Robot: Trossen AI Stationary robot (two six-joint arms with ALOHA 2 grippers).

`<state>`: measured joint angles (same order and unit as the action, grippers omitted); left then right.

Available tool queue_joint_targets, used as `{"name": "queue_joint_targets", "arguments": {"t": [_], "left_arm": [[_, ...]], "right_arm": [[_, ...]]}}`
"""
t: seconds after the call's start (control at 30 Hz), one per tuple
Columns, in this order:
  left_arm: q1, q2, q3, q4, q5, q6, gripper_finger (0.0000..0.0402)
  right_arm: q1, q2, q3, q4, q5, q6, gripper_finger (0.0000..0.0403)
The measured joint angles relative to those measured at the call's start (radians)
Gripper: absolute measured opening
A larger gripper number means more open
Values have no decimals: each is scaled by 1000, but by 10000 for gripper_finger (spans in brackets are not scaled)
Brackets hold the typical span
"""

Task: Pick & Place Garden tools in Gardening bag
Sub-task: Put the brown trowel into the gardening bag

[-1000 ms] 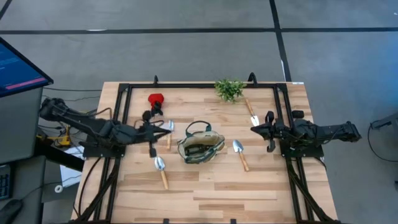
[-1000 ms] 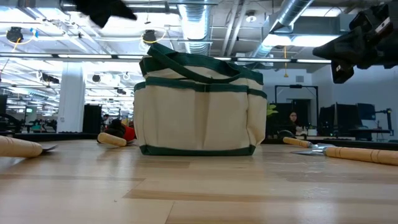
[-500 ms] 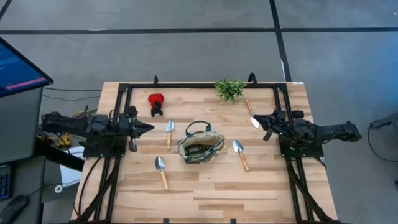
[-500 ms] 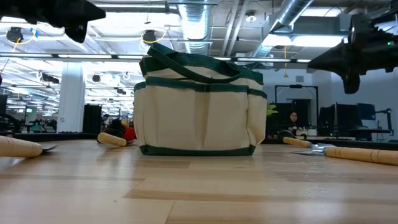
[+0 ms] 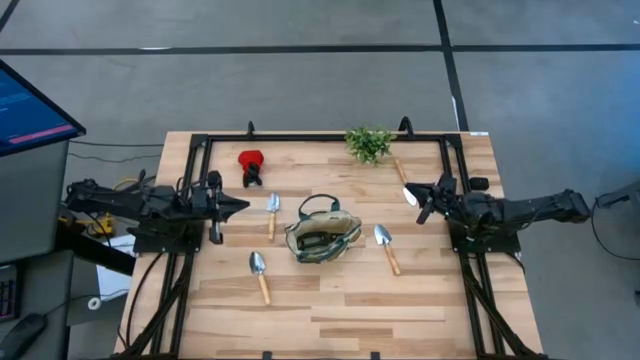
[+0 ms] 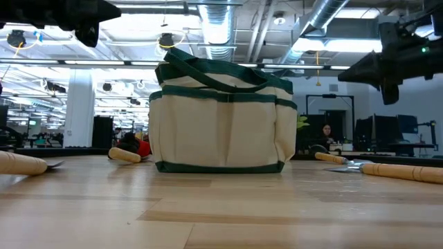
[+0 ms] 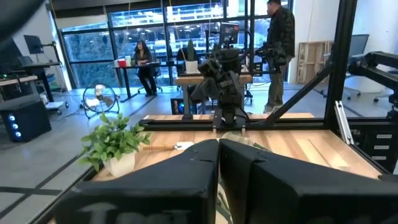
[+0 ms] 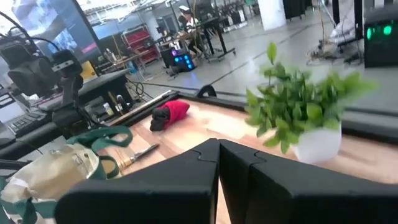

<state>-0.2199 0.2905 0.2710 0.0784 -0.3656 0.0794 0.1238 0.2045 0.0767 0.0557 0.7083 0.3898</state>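
Observation:
The khaki gardening bag (image 5: 322,236) with dark green trim stands upright at the table's middle; it also shows in the low view (image 6: 221,117) and the right wrist view (image 8: 53,171). Three trowels lie flat around it: left (image 5: 272,213), near left (image 5: 259,273), right (image 5: 386,248). A fourth trowel (image 5: 401,176) lies by the plant. The red-and-black item (image 5: 250,163) lies at the far left. Pruning shears do not show plainly. My left gripper (image 5: 240,205) is shut and empty, in the air left of the bag. My right gripper (image 5: 407,192) is shut and empty, above the fourth trowel's blade.
A potted green plant (image 5: 369,143) stands at the far edge, right of middle, close to my right gripper. A black frame (image 5: 320,137) runs around the table's sides. A monitor (image 5: 30,105) stands off the table's left. People stand in the room beyond the table.
My left gripper has drawn back from beside the left trowel toward the table's left edge and then kept still. My right gripper has moved a little toward the far edge and turned about its wrist. The bag and tools have not moved.

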Motion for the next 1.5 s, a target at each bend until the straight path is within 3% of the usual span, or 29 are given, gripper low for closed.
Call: {"name": "queue_joint_targets", "arguments": {"t": [0.37,0.53,0.8,1.5], "left_arm": [[0,0,0,1,0,2,2],[0,0,0,1,0,2,2],[0,0,0,1,0,2,2],[0,0,0,1,0,2,2]], "right_arm": [[0,134,134,-13,-59,-236,0],[0,150,135,-24,-64,-243,0],[0,151,135,-49,-159,-243,0],[-3,151,135,-49,-160,-242,0]]}}
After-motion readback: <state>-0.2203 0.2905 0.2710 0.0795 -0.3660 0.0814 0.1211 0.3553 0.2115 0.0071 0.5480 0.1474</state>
